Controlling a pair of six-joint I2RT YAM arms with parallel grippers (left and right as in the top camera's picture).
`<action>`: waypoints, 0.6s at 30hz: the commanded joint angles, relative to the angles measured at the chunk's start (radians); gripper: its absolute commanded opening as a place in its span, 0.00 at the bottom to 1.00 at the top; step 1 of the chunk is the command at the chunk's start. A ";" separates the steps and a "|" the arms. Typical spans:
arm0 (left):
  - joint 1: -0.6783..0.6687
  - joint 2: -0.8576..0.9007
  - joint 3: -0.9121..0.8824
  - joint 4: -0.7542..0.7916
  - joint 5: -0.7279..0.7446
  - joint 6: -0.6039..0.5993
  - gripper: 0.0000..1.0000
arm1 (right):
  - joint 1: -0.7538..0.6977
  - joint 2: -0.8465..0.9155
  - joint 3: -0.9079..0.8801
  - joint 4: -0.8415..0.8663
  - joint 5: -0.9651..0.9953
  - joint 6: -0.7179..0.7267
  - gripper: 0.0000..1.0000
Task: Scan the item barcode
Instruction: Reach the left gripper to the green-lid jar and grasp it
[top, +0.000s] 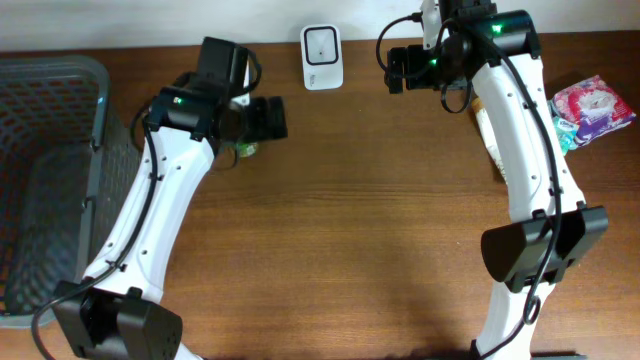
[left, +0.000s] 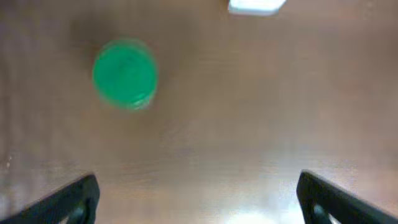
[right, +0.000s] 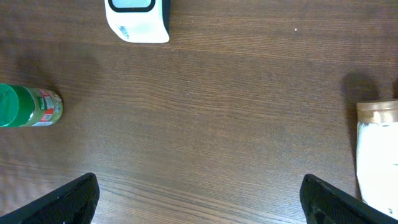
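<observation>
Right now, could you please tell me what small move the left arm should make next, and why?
Probably shift the left gripper toward the jar and lower over it: its jaws are open and empty, and the jar sits off-centre in its wrist view, apart from the scanner.

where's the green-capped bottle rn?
The bottle sits on the table's left half, mostly hidden under the left arm in the overhead view, left of the scanner; the left wrist view shows its green cap upper left.
</observation>
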 joint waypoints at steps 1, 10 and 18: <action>0.005 0.003 0.002 0.102 -0.156 0.078 0.99 | 0.005 0.007 -0.006 -0.001 0.011 0.007 0.99; 0.118 0.243 0.002 0.201 -0.199 0.245 0.99 | 0.005 0.007 -0.006 -0.001 0.011 0.007 0.99; 0.110 0.414 0.002 0.311 -0.092 0.174 0.99 | 0.005 0.007 -0.006 -0.001 0.011 0.007 0.99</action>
